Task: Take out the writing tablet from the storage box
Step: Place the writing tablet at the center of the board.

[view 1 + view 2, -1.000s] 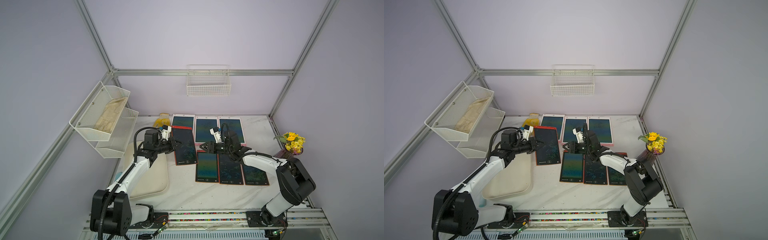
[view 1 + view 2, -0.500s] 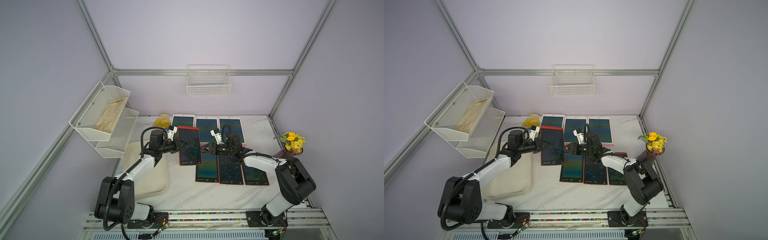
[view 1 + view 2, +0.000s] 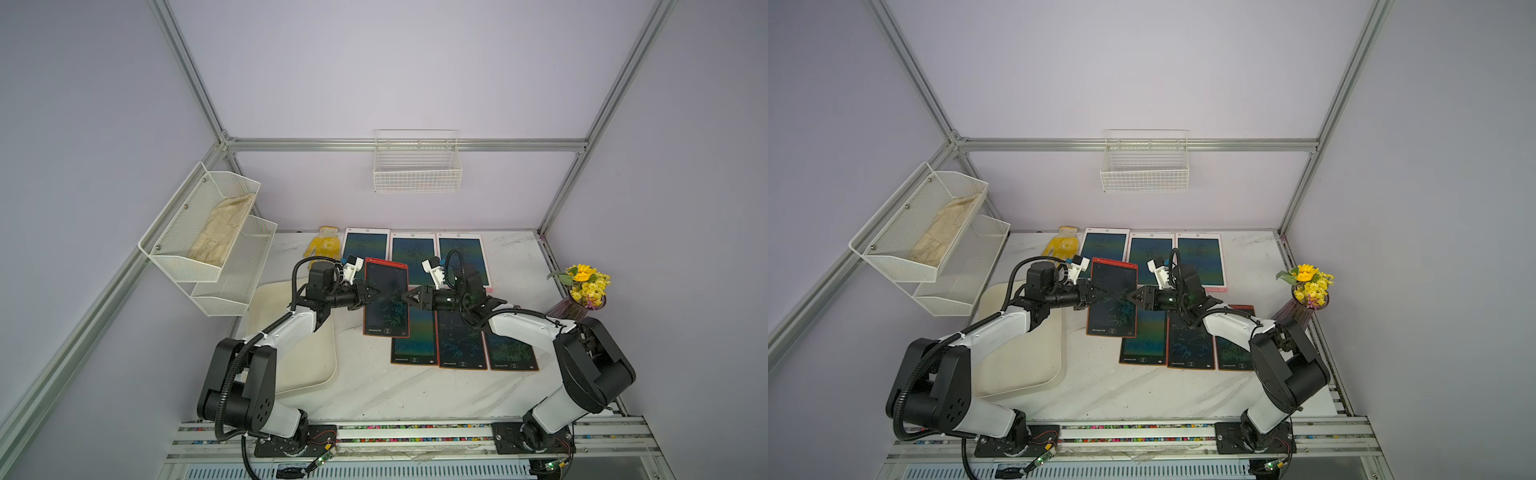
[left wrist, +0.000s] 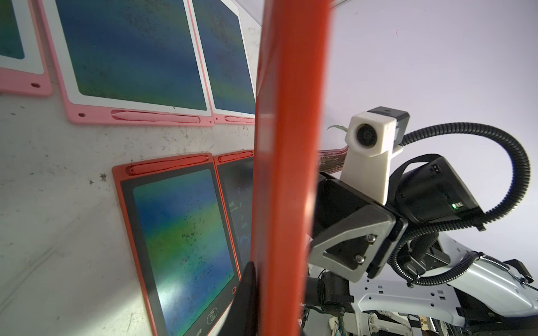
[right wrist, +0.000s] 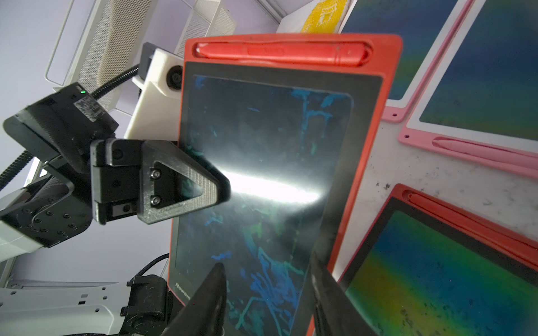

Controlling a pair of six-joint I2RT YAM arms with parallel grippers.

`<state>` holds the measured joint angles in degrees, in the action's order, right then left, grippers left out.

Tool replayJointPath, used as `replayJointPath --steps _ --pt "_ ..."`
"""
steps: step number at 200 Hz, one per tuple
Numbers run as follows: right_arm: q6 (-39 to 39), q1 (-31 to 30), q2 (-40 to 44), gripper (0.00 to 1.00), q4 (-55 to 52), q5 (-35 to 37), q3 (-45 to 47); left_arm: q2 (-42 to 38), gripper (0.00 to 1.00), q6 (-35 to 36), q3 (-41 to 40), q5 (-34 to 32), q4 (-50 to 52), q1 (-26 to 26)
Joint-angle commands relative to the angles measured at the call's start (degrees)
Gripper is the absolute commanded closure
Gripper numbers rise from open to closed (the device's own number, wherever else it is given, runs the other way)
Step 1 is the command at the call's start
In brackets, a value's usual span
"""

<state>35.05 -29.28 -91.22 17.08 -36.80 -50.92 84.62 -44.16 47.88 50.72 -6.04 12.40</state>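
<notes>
A red-framed writing tablet [image 3: 386, 305] [image 3: 1112, 301] hangs in the air just right of the storage box [image 3: 309, 365] [image 3: 1023, 365], a cream shallow tub at the table's left. My left gripper [image 3: 375, 296] [image 3: 1099, 296] is shut on its left long edge. The left wrist view has the tablet [image 4: 291, 131] edge-on between the left gripper's [image 4: 276, 293] fingers. My right gripper [image 3: 405, 298] [image 3: 1132, 298] faces it from the right, open, tips at the tablet's right edge. In the right wrist view the dark screen [image 5: 270, 151] fills the space ahead of the right gripper [image 5: 266, 276].
Three pink-framed tablets [image 3: 413, 255] lie in a back row and three red-framed ones [image 3: 457, 340] in a front row. A yellow glove [image 3: 324, 247] lies at the back. A flower vase [image 3: 582, 291] stands at the right edge. A mesh shelf [image 3: 208, 241] and wire basket [image 3: 417, 166] hang on the walls.
My left arm has carried the red tablet to the right, from beside the box to the right gripper's tips. The right arm has barely moved and stays open.
</notes>
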Motion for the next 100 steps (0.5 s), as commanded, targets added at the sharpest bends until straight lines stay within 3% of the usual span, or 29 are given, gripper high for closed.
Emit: replayJointPath --steps 1,75,100 --pt "0.0 0.4 1.3 0.51 1.2 0.3 0.8 -1.8 0.90 1.6 2.0 2.8 -0.3 0.0" --pt "-1.8 2.6 1.8 0.51 -1.6 -1.8 0.4 -3.1 0.91 0.6 1.0 4.4 -3.0 0.1" --pt "-1.5 2.6 0.8 0.52 -0.1 -3.1 1.1 -2.6 0.91 -3.7 0.0 6.3 -9.2 0.1"
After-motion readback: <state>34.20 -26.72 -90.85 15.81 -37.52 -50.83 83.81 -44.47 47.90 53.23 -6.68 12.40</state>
